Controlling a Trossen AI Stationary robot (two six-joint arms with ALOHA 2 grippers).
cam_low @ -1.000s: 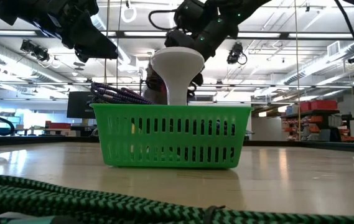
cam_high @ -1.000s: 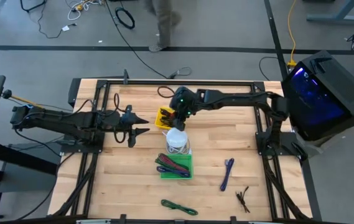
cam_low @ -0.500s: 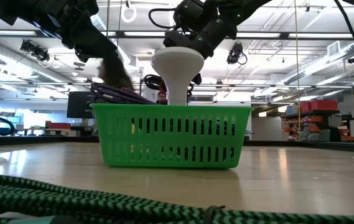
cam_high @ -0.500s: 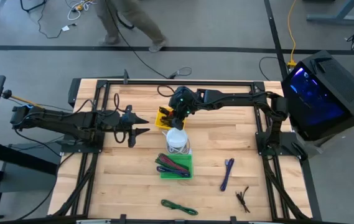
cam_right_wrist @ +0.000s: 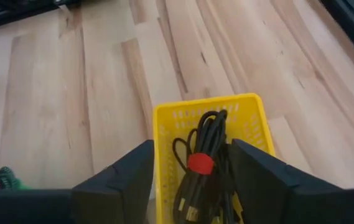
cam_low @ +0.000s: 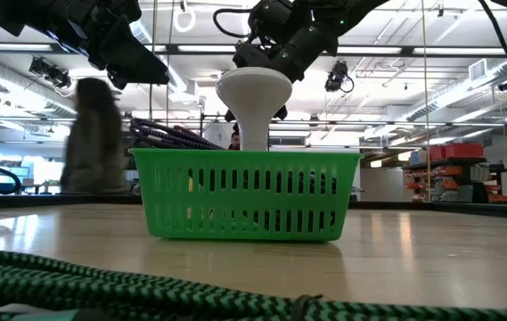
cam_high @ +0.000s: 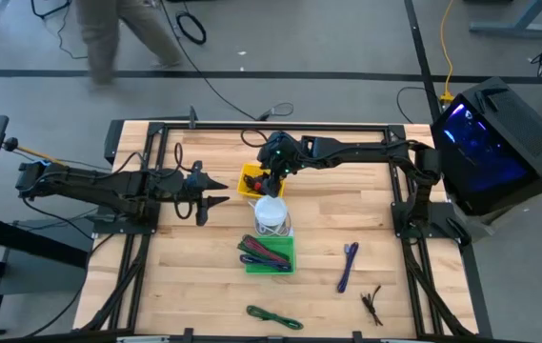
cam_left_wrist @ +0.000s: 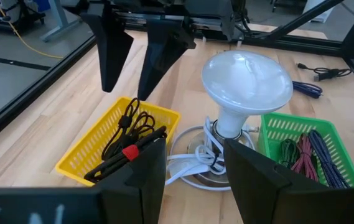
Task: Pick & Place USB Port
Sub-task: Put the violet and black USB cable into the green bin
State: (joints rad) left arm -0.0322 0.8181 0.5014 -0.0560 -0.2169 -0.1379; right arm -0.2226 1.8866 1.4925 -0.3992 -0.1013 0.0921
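The USB port, a black bundled piece with a red band, lies inside the yellow basket at the middle of the table's far half. The left wrist view shows it resting slantwise on the basket's floor. My right gripper hangs open just above that basket, slanting down, with one finger to either side above the USB port and clear of it. My left gripper waits open above the table's left part, pointing toward the basket.
A white lamp-shaped piece stands on a round base with white cable just near of the yellow basket. A green basket of coloured straps sits nearer. A purple strap, a dark wire tie and a green strap lie on the near table.
My right gripper has opened above the yellow basket and tipped a little, staying in place. A person beyond the table's far edge has walked toward the left.
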